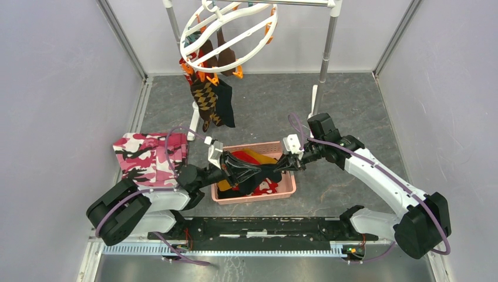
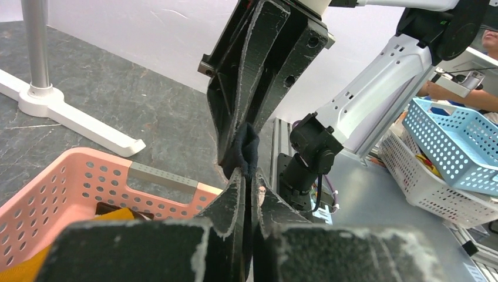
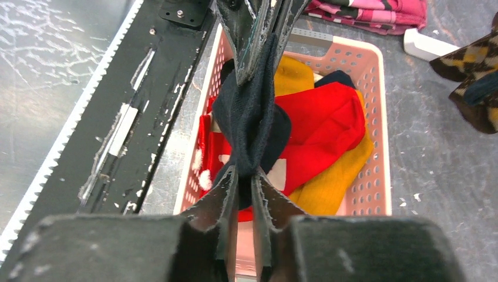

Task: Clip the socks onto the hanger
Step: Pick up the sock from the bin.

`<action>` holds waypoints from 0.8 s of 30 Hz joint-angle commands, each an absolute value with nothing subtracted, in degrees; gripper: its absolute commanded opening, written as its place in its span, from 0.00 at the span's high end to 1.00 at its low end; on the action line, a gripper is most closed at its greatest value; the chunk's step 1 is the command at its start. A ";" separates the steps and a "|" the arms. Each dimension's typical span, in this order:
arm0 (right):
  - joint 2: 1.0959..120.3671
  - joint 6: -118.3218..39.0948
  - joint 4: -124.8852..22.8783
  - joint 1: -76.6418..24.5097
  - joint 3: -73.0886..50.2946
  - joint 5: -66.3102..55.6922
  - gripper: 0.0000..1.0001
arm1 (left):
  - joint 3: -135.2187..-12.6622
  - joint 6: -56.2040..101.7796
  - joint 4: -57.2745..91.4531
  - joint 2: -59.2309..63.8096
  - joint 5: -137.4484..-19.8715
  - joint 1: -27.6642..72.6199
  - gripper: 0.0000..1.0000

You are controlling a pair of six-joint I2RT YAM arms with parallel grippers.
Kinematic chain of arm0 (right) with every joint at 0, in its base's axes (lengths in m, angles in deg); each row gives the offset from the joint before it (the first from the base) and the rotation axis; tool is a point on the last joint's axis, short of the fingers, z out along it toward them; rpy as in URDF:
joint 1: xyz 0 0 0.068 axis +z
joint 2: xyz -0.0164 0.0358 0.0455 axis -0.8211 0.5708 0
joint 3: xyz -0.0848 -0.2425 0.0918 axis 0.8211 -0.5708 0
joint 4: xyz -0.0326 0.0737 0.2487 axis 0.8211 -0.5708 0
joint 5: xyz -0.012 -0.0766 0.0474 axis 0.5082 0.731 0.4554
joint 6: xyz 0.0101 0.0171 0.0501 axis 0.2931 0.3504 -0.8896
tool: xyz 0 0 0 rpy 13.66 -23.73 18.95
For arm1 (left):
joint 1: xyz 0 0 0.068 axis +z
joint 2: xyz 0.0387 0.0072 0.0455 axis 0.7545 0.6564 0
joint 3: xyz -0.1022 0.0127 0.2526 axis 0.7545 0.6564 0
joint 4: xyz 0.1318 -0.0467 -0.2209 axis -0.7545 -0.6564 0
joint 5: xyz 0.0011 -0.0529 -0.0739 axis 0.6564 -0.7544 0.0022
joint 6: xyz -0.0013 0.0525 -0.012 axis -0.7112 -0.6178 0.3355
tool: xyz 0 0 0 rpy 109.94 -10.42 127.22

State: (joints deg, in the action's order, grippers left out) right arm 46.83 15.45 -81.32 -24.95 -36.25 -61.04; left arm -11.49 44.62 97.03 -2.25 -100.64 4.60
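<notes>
Camouflage cloth (image 1: 150, 157): lying folded at the far left of the worktop (image 1: 264, 111); I am leaving it out of this job.
Left hand (image 1: 258, 172): I am clamping it shut on one end of the dark sock (image 3: 249, 117), just above the pink basket (image 1: 252, 198).
Hanger (image 1: 229, 35): hanging at the back, well apart from both my hands. An argyle sock (image 1: 205, 98) and a dark one beside it are already dangling from its clips.
Pink basket: sitting between my arms and holding a red sock (image 3: 329, 123), mustard socks (image 3: 329, 188) and a navy one.
Dark sock: bunching into a twisted band between my two hands.
Risk, twist: the hem may be reaching the clip rolled up, so the clip could be biting only a fold and letting go.
Right hand (image 1: 283, 167): I am pinching the sock's other end, the fingers nearly together with cloth between them.
Risk, grip: only a thin edge seems caught here; a pull from either arm could be tugging it free, back into the basket.
Blue basket (image 2: 452, 141) and white basket (image 2: 434, 191): standing off to the right in my left wrist view. I cannot tell their contents.
</notes>
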 commanded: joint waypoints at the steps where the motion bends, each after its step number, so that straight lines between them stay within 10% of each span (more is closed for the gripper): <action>1: 46.27 15.98 -81.08 -25.53 -34.25 -62.86 0.70 | -12.09 40.33 99.24 -3.91 -102.51 4.69 0.98; 6: 45.83 17.09 -83.41 -27.48 -32.52 -64.13 0.45 | -11.13 28.55 91.86 -9.55 -103.44 4.68 0.98; 24: 56.69 0.79 -80.92 -28.85 2.19 -47.99 0.02 | -14.71 23.64 85.74 -17.61 -90.83 4.78 0.98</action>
